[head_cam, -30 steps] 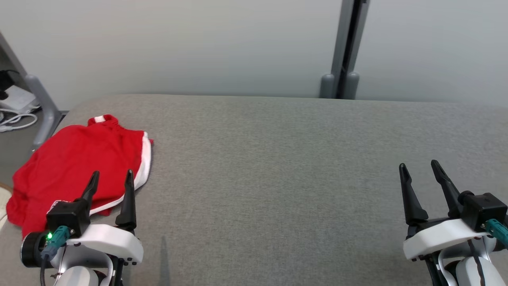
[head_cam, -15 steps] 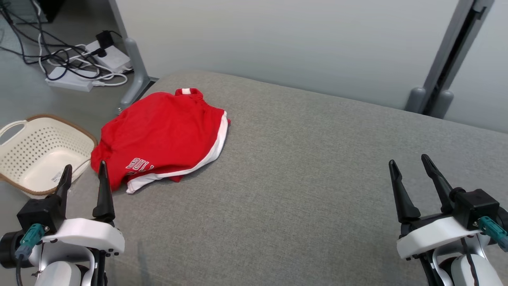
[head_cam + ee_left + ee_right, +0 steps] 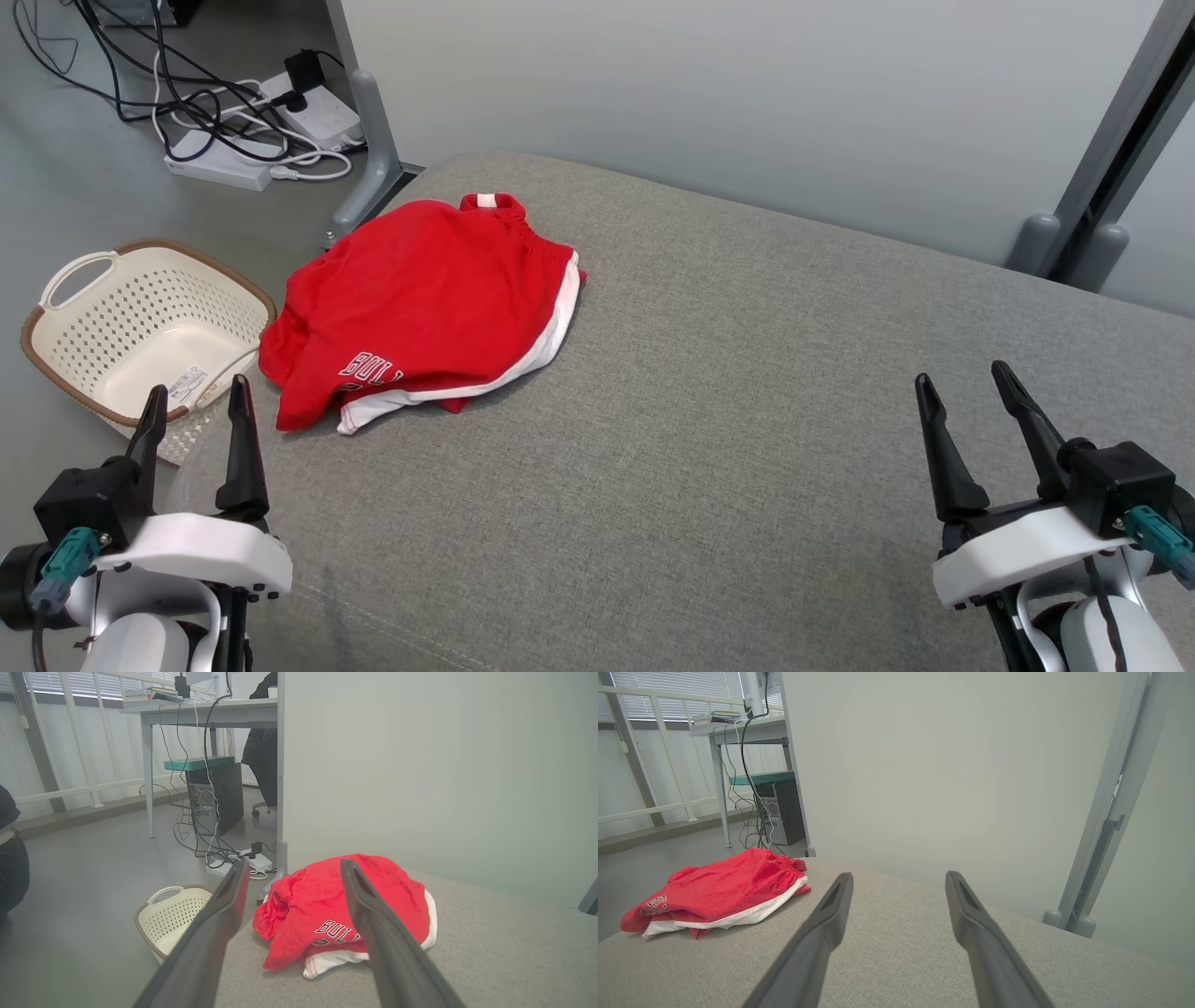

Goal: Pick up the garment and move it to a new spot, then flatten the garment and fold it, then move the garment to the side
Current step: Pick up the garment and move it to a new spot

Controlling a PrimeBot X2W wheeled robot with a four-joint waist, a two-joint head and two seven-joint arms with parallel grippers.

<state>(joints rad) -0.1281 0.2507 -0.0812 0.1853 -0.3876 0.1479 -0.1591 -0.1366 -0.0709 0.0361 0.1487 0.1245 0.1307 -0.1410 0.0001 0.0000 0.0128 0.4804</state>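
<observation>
At the near edge of the tabletop (image 3: 709, 448), toward 7 o'clock in the head view, our left fingers (image 3: 241, 448) stand spread wide with nothing between them, tips pointing to 12 o'clock. At 5 o'clock our right fingers (image 3: 941, 448) are parted just as wide and hold nothing, with bare grey fabric beneath them.

From the left fingers we see the garment (image 3: 429, 299) at about 2 o'clock, near but not touched. In the left wrist view it sits ahead of us, framed between the two dark fingers (image 3: 219, 933). It is a pair of red shorts (image 3: 303, 900) with white trim and white lettering, lying rumpled and loosely doubled over on the tabletop's 10 o'clock corner. Its gathered waistband points to 12 o'clock and its white-edged hem to 6 o'clock. From the right fingers (image 3: 822, 933) the shorts (image 3: 724, 886) lie well apart, at about 10 o'clock in the right wrist view.

Off the tabletop at 9 o'clock, a cream basket (image 3: 112, 327) with a brown rim stands on the floor, just beside the garment's corner. The outer left finger crosses its near corner in the head view. Farther out at 11 o'clock, power strips and tangled cables (image 3: 243, 140) lie on the floor beside a grey post (image 3: 373, 140). A pale wall panel (image 3: 747, 93) runs along the far edge.
</observation>
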